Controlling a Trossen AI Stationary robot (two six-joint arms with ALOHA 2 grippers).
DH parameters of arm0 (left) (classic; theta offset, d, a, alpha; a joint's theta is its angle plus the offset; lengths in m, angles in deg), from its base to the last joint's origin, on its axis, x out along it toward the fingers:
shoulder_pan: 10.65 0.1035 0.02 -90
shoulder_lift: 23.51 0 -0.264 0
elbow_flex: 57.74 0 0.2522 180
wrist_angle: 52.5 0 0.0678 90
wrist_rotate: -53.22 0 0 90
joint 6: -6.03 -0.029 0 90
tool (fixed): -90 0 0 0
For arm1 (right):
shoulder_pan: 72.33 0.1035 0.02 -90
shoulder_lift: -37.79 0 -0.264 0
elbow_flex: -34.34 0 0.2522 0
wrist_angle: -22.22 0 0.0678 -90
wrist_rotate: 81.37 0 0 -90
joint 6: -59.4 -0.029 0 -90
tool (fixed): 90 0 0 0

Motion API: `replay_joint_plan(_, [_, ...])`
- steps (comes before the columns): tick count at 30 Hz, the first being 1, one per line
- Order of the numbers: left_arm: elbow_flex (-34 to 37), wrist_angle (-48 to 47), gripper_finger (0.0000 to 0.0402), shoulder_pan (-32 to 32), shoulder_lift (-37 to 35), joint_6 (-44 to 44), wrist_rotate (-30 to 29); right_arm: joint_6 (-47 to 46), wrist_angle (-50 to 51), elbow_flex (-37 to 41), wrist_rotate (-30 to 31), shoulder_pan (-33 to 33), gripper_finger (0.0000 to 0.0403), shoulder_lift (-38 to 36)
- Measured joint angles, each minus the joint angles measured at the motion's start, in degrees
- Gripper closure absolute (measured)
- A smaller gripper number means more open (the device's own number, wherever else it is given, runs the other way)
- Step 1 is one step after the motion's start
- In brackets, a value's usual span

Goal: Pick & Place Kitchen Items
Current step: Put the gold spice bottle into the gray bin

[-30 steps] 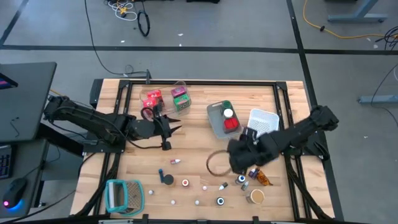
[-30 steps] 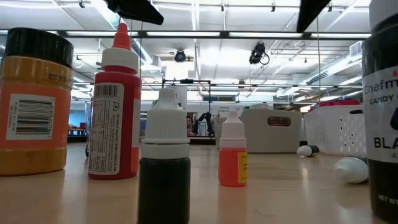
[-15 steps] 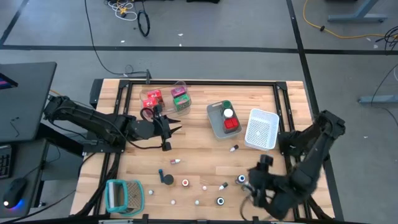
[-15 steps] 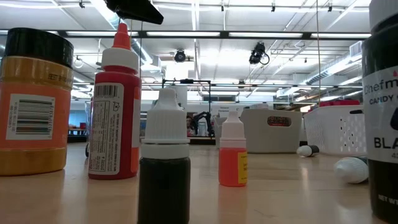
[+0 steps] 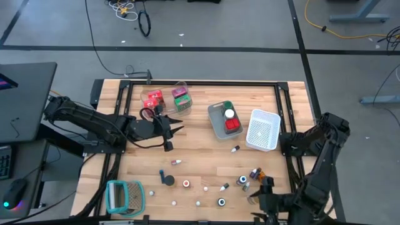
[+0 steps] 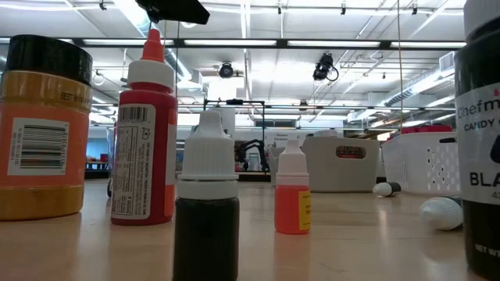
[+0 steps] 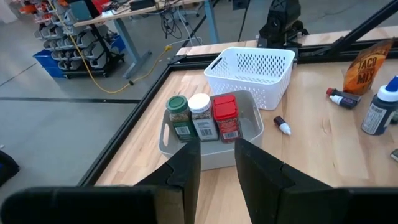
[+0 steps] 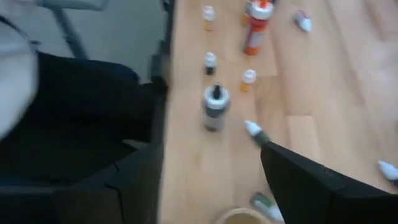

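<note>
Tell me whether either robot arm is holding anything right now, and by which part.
Nothing is held. The left gripper hangs over the wooden table with empty space between its fingers. The right gripper is open and empty near the table's front edge.

Robotics lab, ceiling strip lights (image 6: 258, 43), floor cables (image 5: 340, 19)

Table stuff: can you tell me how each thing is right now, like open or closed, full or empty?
Left gripper: fingers slightly apart, holding nothing.
Right gripper: open, holding nothing.
Grey bin: holds three capped jars, upright.
White basket: looks empty.
Red squeeze bottle: upright, capped.
Dark dropper bottle: upright, capped.
Orange dropper bottle: upright, capped.
</note>
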Motion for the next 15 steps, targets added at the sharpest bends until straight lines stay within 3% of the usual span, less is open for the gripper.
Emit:
replay_joint_plan(5, [0.0, 0.0, 0.0292, 0.0, 0.0, 1.0, 0.0, -5.4, 0.1, 3.6, -3.3, -2.0, 0.0121, 0.0])
replay_joint_plan(11, [0.0, 0.8, 0.0292, 0.0, 0.0, 1.8, 0.0, -14.6, -2.1, 9.4, -15.7, -3.3, 0.0121, 0.0])
replay_joint_plan(15, [0.0, 3.1, 0.0292, 0.0, 0.0, 1.9, 0.0, -15.0, -8.9, 14.3, -13.6, -3.3, 0.0121, 0.0])
